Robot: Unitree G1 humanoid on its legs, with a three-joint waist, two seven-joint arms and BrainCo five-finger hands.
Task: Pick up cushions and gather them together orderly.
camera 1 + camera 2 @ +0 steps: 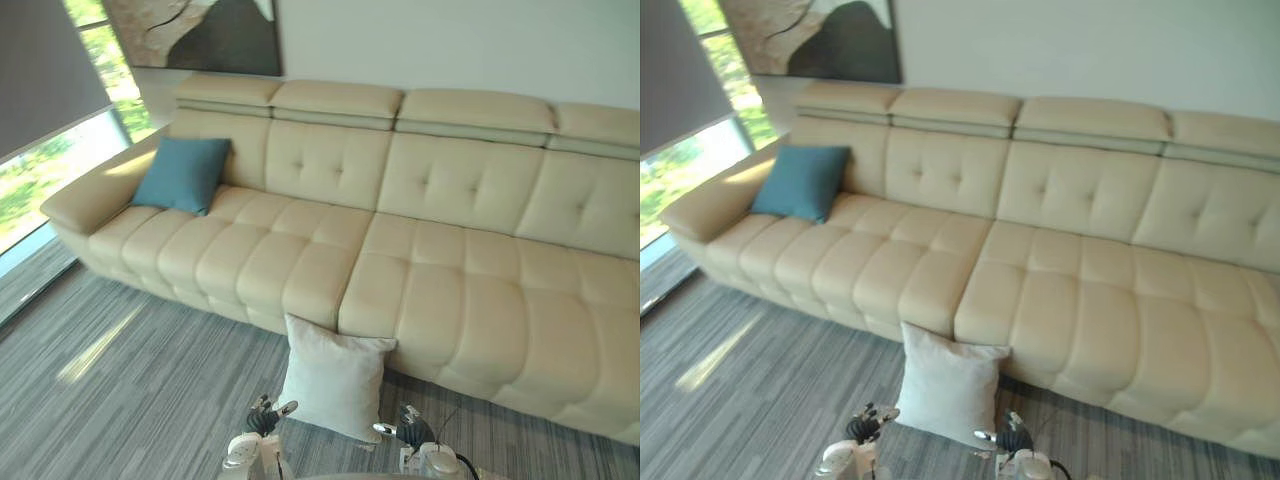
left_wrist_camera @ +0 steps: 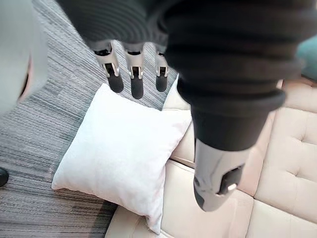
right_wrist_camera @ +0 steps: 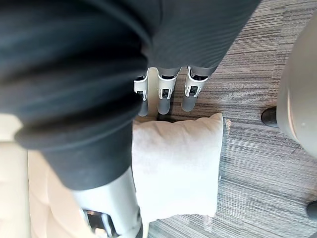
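Leaning on the floor (image 1: 120, 380) against the sofa (image 1: 430, 280)'s front edge, white cushion (image 1: 335, 385) is sitting between left hand (image 1: 262, 415) and right hand (image 1: 410, 428); both sets of fingers are hanging released, holding nothing. Blue cushion (image 1: 183, 173) is resting at sofa's left end. Judging it soft, light, squashy: pinching opposite side edges looks best.

The sofa (image 1: 450, 250) runs off the frame's right edge; the right hand (image 3: 111, 208) hides only a bit of one corner of the white cushion (image 3: 178, 163).

White cushion (image 1: 335, 388), teal cushion (image 1: 184, 174), cream sofa (image 1: 440, 250)
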